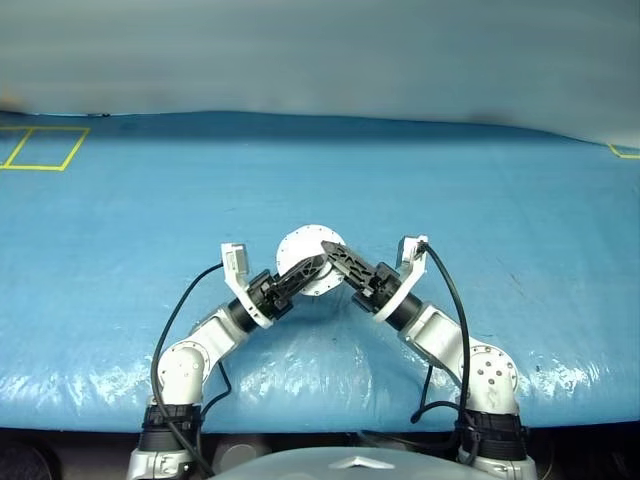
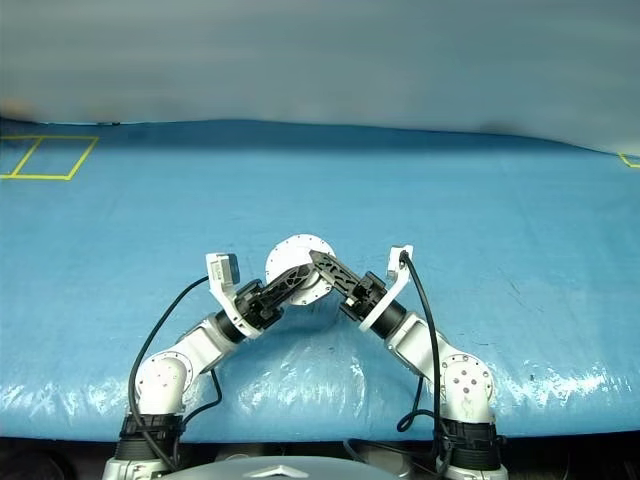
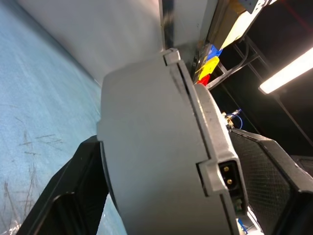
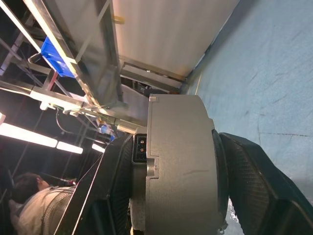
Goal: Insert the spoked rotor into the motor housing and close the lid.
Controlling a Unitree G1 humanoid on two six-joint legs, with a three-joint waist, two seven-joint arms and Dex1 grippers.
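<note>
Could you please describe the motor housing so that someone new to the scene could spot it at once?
Look at the wide blue table, near its front edge, where the left gripper and right gripper meet. The motor housing is the round silver-grey disc held between them, lid closed, the one pale metal thing there.

The housing (image 1: 310, 258) is grey and round, its lid (image 3: 208, 132) shut flush on it, held face-up above the table's (image 1: 120, 250) near edge.
</note>
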